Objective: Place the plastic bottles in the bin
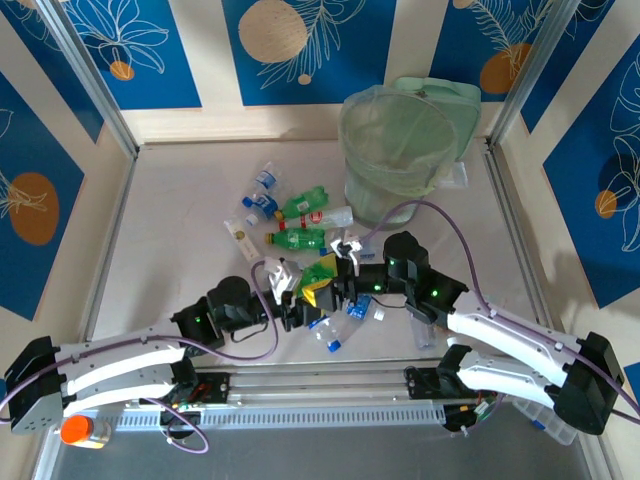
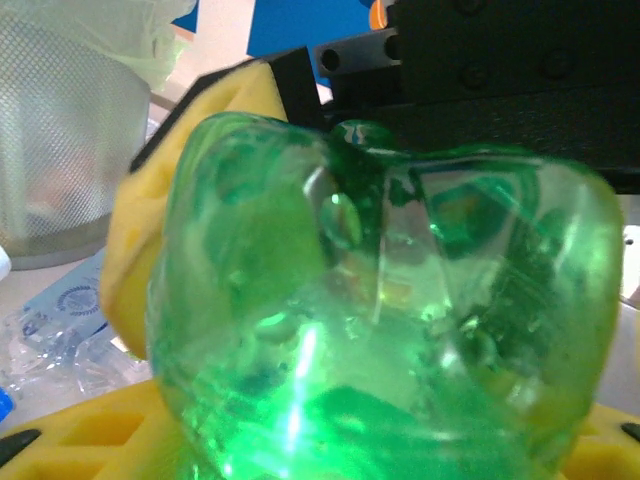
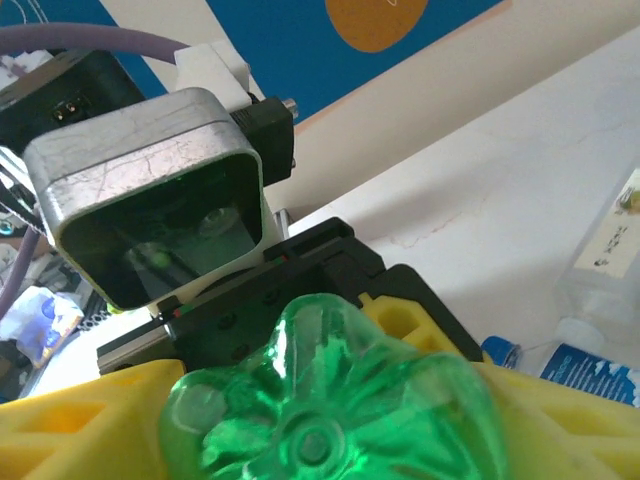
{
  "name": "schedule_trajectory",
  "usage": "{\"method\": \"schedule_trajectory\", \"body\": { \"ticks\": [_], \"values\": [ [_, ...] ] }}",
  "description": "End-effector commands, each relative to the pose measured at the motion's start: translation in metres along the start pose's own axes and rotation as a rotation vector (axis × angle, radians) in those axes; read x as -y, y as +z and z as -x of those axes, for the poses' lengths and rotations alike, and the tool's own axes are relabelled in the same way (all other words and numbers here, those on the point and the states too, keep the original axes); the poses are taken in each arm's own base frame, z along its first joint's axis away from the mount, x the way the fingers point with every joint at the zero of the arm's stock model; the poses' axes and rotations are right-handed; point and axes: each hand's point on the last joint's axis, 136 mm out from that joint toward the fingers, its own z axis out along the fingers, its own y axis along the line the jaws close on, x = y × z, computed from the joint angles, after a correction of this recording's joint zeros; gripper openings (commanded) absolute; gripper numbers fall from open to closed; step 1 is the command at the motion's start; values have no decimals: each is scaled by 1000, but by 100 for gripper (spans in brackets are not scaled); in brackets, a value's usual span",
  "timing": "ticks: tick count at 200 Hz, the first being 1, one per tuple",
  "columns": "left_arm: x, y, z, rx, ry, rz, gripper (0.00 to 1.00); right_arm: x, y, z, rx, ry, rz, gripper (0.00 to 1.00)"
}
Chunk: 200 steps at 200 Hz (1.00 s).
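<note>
The left end effector [image 1: 298,300] clenches a green bottle [image 1: 318,276], likely handing it over toward the bin [image 1: 392,192]. The right end effector [image 1: 340,285] flanks the bottle's base; I cannot tell whether it grips.

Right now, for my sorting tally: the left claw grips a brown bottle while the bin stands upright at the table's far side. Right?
Not brown: the bottle in the left claw is green, as the left wrist view shows. The bin does stand upright at the far side of the table.
</note>
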Motion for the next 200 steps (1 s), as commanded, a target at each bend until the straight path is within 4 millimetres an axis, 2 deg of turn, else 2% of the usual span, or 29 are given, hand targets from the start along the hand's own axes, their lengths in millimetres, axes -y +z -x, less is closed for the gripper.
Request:
{"method": "schedule_trajectory", "body": {
  "ticks": [1, 12, 22, 45, 70, 99, 129, 140, 174, 200],
  "values": [
    [3, -1, 9, 37, -11, -23, 6, -12, 1, 14, 33, -40, 43, 61],
    [1, -2, 9, 40, -11, -16, 8, -12, 0, 13, 38, -41, 34, 53],
    [1, -2, 9, 41, -11, -13, 16, -11, -1, 15, 46, -45, 26, 48],
    [-4, -5, 11, 43, -17, 18, 55, -11, -7, 21, 74, -55, -4, 45],
    [-20, -18, 17, 60, -40, 127, 77, -3, -18, 39, 138, -76, -101, 45],
    [-45, -56, 33, 137, -104, 311, 86, 26, -33, 75, 208, -97, -332, 41],
    [-67, -101, 39, 180, -173, 481, 87, 64, -66, 136, 315, -111, -597, 40],
    [-70, -112, 38, 188, -186, 502, 86, 75, -80, 161, 358, -126, -663, 40],
    [-71, -119, 35, 186, -131, 512, 86, 122, -121, 224, 448, -113, -814, 39],
    [-63, -111, 35, 191, -105, 453, 86, 165, -148, 254, 459, -77, -907, 40]
  ]
}}
